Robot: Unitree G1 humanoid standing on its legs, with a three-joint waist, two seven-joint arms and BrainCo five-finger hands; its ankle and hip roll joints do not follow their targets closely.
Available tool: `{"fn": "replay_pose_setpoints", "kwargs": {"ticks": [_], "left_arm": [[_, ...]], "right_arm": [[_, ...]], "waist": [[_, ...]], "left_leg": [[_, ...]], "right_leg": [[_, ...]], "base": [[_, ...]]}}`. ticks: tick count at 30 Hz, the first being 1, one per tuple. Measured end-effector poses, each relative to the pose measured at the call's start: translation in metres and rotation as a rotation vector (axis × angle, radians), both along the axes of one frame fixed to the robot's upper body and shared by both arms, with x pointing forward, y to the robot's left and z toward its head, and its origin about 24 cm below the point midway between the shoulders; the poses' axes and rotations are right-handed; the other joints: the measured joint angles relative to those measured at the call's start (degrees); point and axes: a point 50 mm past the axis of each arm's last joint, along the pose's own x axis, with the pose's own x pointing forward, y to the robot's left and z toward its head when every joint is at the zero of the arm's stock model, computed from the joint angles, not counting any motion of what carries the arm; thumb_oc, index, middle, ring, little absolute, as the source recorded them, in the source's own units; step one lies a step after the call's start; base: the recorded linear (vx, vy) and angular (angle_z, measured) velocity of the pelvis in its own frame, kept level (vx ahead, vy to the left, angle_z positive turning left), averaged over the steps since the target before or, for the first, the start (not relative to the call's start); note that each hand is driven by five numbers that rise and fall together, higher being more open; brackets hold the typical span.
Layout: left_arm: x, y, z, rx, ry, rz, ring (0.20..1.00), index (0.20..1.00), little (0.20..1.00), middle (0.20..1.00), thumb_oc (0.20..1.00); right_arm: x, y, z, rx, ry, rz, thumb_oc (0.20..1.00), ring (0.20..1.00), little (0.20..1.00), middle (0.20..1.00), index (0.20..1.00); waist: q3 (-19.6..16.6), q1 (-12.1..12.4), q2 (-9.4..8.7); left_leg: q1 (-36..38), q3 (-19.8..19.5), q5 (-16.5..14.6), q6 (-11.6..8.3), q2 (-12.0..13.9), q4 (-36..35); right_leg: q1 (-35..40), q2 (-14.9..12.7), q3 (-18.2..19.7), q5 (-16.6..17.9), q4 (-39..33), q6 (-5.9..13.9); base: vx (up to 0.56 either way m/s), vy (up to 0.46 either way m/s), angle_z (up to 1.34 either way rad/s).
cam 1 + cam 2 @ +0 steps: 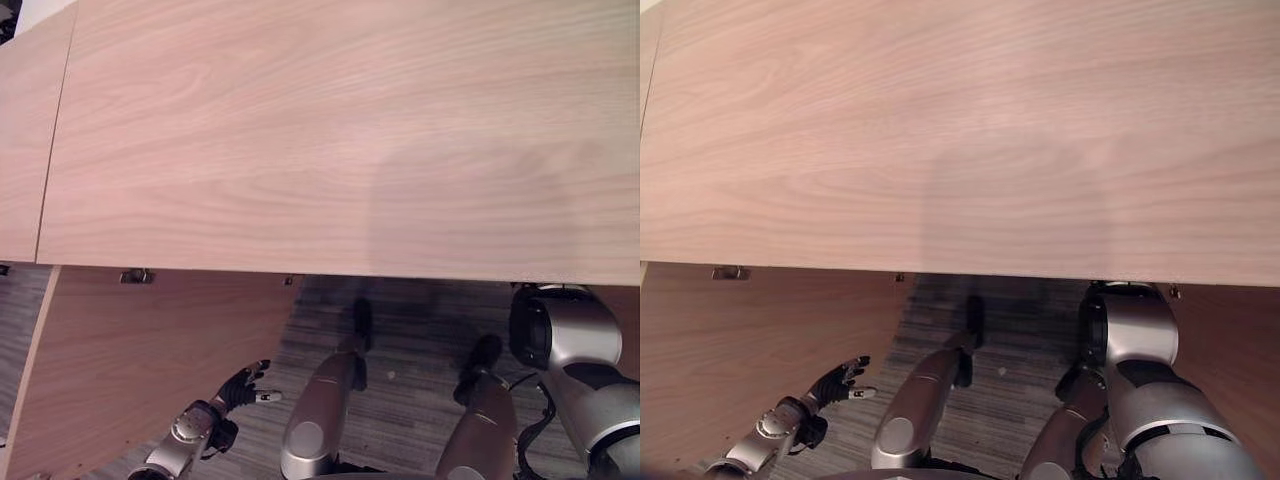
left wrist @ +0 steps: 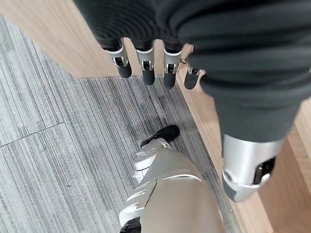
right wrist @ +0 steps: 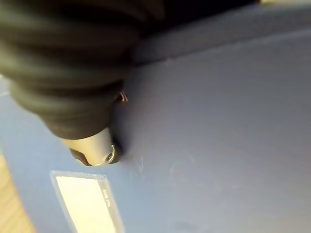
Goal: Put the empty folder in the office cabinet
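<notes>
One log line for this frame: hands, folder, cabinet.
left hand: open, beside open cabinet door | right hand: against blue folder, grip unclear | cabinet top: bare | folder: not yet stowed

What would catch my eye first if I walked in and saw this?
The big pale wooden cabinet top spreads across the head views, with an open cabinet door swung out below it on the robot's left. Beside that door hangs the left hand, fingers relaxed over grey striped carpet. In the right wrist view the right hand presses close against a blue folder carrying a pale label.
</notes>
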Motion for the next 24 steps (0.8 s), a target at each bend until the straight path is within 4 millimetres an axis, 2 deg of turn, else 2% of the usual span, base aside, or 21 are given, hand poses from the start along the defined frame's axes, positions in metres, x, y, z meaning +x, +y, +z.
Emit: {"fn": "replay_pose_setpoints", "kwargs": {"ticks": [8,11,13,19,24], "left_arm": [[0.004,-0.001,0.004,-0.01,-0.021,0.0,1.0,1.0,1.0,1.0,1.0],[0.005,-0.001,0.005,-0.015,-0.023,0.007,1.0,1.0,1.0,1.0,1.0],[0.006,-0.001,0.006,-0.022,-0.03,0.009,1.0,1.0,1.0,1.0,1.0],[0.014,0.002,0.009,-0.008,-0.047,0.013,1.0,1.0,1.0,1.0,1.0],[0.014,0.004,0.009,0.004,-0.051,0.031,1.0,1.0,1.0,1.0,1.0]], "right_arm": [[-0.001,0.0,-0.01,0.009,0.049,0.006,0.2,0.2,0.2,0.2,0.2],[0.002,0.004,-0.005,0.006,0.027,0.02,0.2,0.2,0.2,0.2,0.2],[0.004,0.007,-0.001,0.006,0.016,0.03,0.2,0.2,0.2,0.2,0.2],[0.006,0.008,0.006,-0.007,-0.015,0.042,0.2,0.2,0.2,0.2,0.2],[0.005,0.009,-0.005,0.004,0.017,0.044,0.2,0.2,0.2,0.2,0.2]], "waist": [[0.64,-0.3,0.38],[0.63,-0.52,0.19],[0.63,-0.6,0.11],[0.88,-0.7,-0.5],[0.38,-0.61,-2.3]], "left_leg": [[-3.67,-1.33,-0.77,-0.51,0.36,3.94],[-5.33,-1.86,-1.43,-1.1,0.8,5.63],[-6.45,-2.09,-1.56,-1.17,1.09,6.49],[-11.27,-3.57,-4.12,-1.66,1.67,12.76],[-12.97,-4.25,-5.79,-1.57,2.07,16.32]], "right_leg": [[-4.17,-0.98,0.29,-3.75,7.25,-1.15],[-5.76,-0.95,0.24,-5.62,9.32,-1.54],[-6.74,-0.9,0.24,-5.69,10.14,-1.56],[-9.65,-0.99,0.26,-6.7,13.48,-2.68],[-9.9,-0.98,0.11,-7.71,14.96,-2.72]], "base": [[-0.07,0.002,0.08],[-0.04,-0.01,0.04],[-0.02,-0.008,0.01],[-0.01,0.001,0.03],[0.0,-0.001,0.01]]}}
